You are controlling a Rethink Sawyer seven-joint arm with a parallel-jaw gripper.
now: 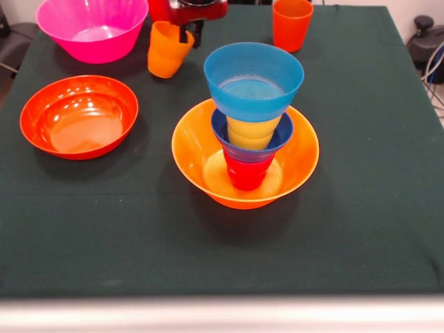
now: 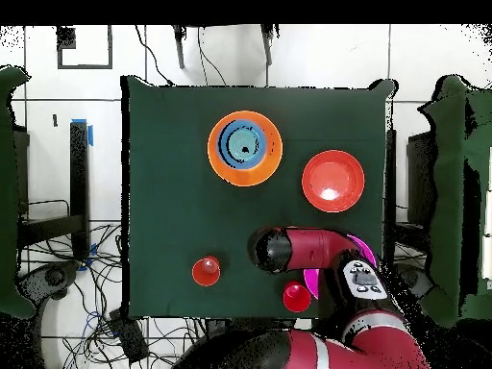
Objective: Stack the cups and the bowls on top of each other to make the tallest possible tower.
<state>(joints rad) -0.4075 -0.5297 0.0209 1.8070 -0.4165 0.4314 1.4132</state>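
Orange-yellow cup away from the tower

The jaws (image 1: 189,31) grasped the tilted orange-yellow cup (image 1: 168,49) above the surface (image 1: 361,208), behind the tower (image 1: 247,125).

Bowls: five — big yellow-orange bowl (image 1: 302,156), small dark blue bowl (image 1: 281,139), light blue bowl (image 1: 254,80), orange-red bowl (image 1: 78,116), pink bowl (image 1: 91,28).
Cups: five — two red cups (image 1: 248,171), yellow cup (image 1: 252,132), orange-yellow cup (image 1: 167,50), orange cup (image 1: 291,24).
Towers: one, of three bowls and two cups.
Loose bowls: two.
Loose cups: three.
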